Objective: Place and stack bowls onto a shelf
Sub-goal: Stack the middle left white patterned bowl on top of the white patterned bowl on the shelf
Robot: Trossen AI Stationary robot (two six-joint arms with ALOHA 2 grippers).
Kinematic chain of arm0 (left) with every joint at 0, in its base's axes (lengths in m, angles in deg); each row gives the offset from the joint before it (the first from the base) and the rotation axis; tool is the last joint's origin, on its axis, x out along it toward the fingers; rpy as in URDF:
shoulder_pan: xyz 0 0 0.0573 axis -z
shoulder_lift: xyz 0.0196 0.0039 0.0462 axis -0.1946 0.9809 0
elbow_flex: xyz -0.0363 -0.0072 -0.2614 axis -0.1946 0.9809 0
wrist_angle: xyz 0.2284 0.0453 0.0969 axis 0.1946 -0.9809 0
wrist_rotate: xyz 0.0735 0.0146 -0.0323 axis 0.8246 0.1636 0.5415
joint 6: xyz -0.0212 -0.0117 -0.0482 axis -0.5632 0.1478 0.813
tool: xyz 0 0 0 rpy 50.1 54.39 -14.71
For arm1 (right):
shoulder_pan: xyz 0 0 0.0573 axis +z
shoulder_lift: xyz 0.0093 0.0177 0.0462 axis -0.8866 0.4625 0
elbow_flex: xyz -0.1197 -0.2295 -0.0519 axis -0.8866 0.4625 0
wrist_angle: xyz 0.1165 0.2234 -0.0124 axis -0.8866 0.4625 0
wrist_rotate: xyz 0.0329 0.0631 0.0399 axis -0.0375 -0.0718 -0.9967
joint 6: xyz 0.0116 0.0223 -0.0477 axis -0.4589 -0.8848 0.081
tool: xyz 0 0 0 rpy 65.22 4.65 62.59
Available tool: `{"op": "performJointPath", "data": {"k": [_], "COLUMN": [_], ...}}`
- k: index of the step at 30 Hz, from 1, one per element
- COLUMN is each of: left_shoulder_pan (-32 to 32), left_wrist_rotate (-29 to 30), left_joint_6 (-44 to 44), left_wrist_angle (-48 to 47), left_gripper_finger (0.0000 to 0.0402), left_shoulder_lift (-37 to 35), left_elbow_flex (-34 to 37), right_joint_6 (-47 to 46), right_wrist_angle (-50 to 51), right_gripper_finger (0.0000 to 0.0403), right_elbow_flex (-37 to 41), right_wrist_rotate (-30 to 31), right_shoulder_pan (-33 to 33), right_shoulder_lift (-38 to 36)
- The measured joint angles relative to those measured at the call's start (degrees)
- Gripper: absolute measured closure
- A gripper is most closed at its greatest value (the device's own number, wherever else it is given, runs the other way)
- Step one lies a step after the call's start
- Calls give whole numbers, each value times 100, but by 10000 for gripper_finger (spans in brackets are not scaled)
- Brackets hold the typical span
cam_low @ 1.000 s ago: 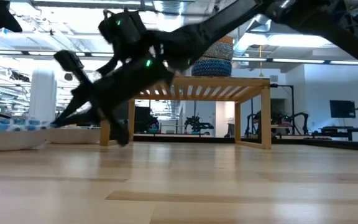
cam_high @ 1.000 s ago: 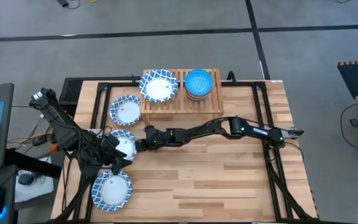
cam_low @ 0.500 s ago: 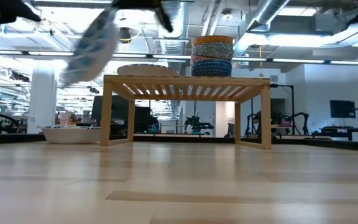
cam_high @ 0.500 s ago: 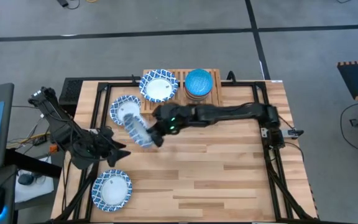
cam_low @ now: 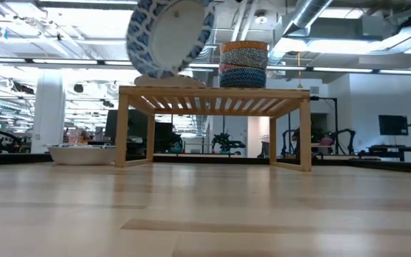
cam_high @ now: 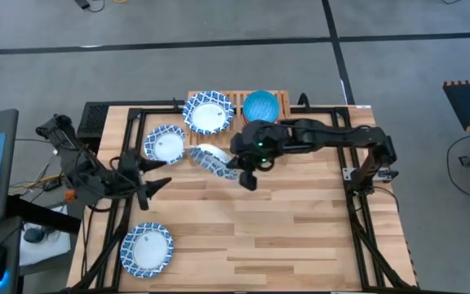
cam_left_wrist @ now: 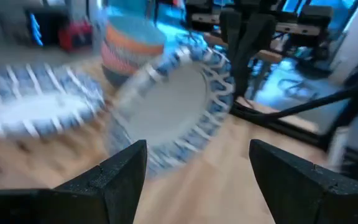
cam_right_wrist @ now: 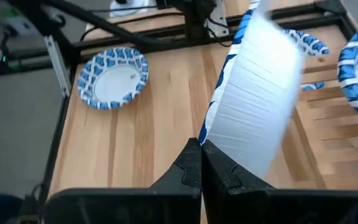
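Observation:
My right gripper [cam_high: 230, 166] is shut on a blue-and-white patterned dish [cam_high: 209, 158], held high in front of the shelf [cam_high: 239, 131]; the low view shows the dish [cam_low: 170, 34] tipped steeply above the shelf's top. On the shelf sit another patterned dish [cam_high: 209, 112] and a stack of small bowls [cam_high: 261, 108] with a bright blue one on top. Two more patterned dishes [cam_high: 166, 144] [cam_high: 147, 247] rest on the table. My left gripper [cam_high: 155, 173] is open and empty at the table's left, pointing toward the held dish [cam_left_wrist: 173, 106]. My right gripper pinches the dish's rim [cam_right_wrist: 209, 138] between its two shut fingers, one on the white underside and one on the inner face. The dish is lifted clear of table and shelf and stands tilted steeply, its white underside [cam_right_wrist: 260, 93] toward the wrist camera.
The shelf's near edge shows bare slats. Black frame rails [cam_high: 353, 204] run along the table's left and right sides. The near half of the plank tabletop [cam_high: 268, 237] is open wood.
My right gripper has lifted the patterned dish off the table's left part and carried it up and toward the right and far side, to just in front of the shelf; the dish has tipped steeply. My left gripper, close to that dish before, stays behind, now apart from it.

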Motion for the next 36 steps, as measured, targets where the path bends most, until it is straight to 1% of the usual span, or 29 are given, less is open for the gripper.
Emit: {"op": "performJointPath", "data": {"k": [3, 4, 5, 8, 11, 14, 16, 19, 22, 26, 28, 29, 31, 34, 36], "left_shoulder_pan": [-306, -433, -570, -1051, -1493, -1835, -1986, -2170, -2314, -2505, -2591, -2641, -2777, -3039, -3294], "left_wrist_rotate": [205, 185, 102, -530, -972, -994, -1101, -1735, -2336, -2593, -2648, -2645, -2543, -2070, -1742], "left_joint_6": [-1032, -1325, -1602, -2265, -2530, -2703, -2720, -2793, -2829, -2775, -2642, -2530, -2302, -2007, -1983], "left_wrist_angle": [521, 724, 908, 1376, 1590, 1689, 1662, 1691, 1675, 1688, 1701, 1733, 1793, 1984, 2249], "left_gripper_finger": [134, 134, 134, 134, 134, 136, 146, 180, 237, 333, 379, 388, 391, 397, 400], "left_shoulder_lift": [133, 168, 208, 401, 601, 774, 843, 880, 892, 888, 872, 866, 836, 752, 659], "left_elbow_flex": [-1, -1, -2, -2, 0, -2, -1, -2, -2, -2, -2, -1, 0, 0, 0], "right_joint_6": [373, 493, 612, 895, 1177, 1364, 1416, 1428, 1463, 1461, 1305, 1192, 901, 503, 157], "right_wrist_angle": [85, 118, 139, 152, 142, 165, 213, 247, 265, 263, 249, 239, 200, 307, 317], "right_gripper_finger": [386, 386, 386, 386, 386, 386, 386, 386, 386, 386, 381, 373, 345, 293, 258], "right_elbow_flex": [0, -2, -4, -4, -4, -4, -4, -4, -4, -4, -6, -8, -19, -133, -313], "right_wrist_rotate": [-34, -54, -89, -205, -280, -426, -452, -452, -455, -449, -316, -199, 3, 98, 442], "right_shoulder_pan": [20, 32, 51, 80, 131, 172, 212, 232, 229, 225, 225, 225, 192, 95, 10], "right_shoulder_lift": [-169, -212, -243, -298, -305, -305, -305, -305, -305, -305, -308, -313, -318, -436, -550]}}
